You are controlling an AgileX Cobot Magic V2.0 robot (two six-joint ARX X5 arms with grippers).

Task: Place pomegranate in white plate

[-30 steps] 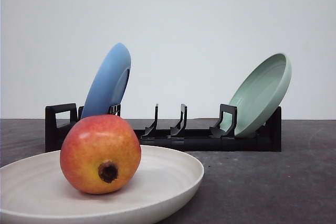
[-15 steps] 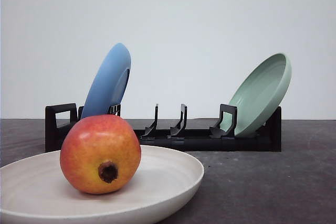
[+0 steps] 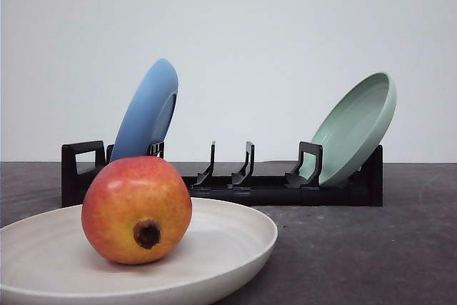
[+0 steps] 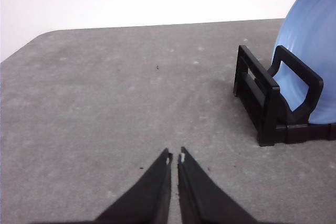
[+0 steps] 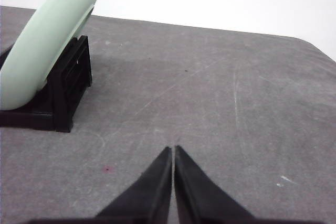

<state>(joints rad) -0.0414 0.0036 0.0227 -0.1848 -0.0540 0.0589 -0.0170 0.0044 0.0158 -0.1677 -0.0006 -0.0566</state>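
Observation:
The pomegranate (image 3: 136, 208), red fading to yellow-orange with its dark calyx stub facing the camera, rests inside the white plate (image 3: 235, 237) at the near left of the front view. My left gripper (image 4: 175, 157) is shut with nothing in it, hovering over bare grey table beside the left end of the black rack (image 4: 265, 106). Over the bare table to the right of the rack, my right gripper (image 5: 172, 150) is also shut and holds nothing.
A black dish rack (image 3: 235, 183) stands across the middle of the table. A blue plate (image 3: 146, 112) leans in its left slot and a pale green plate (image 3: 355, 128) in its right slot. The table edge curves at the far corners.

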